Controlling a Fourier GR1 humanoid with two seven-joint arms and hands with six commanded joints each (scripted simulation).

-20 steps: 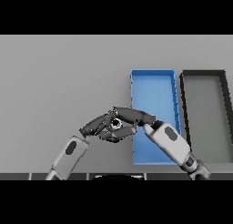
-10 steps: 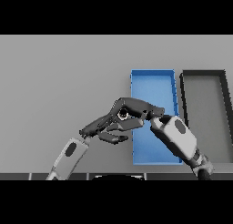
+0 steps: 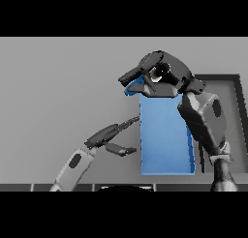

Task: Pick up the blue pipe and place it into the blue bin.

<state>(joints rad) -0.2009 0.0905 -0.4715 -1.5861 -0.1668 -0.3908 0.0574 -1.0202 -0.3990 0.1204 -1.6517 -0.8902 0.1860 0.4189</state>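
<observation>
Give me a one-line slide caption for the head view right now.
Right hand lifts the blue pipe over the blue bin; left hand rests open beside it.

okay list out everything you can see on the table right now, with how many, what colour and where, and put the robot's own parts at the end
blue pipe: one, blue, only a small part shows, under the fingers of the right hand, above the far end of the blue bin
blue bin: one, blue, open-topped, right of centre on the table
black bin: one, black, right of the blue bin, largely hidden by the right arm
table: one, grey, under everything
right hand: one, dark, fingers curled round the blue pipe, raised over the blue bin's far end
left hand: one, dark, fingers straight, holding nothing, just left of the blue bin
</observation>
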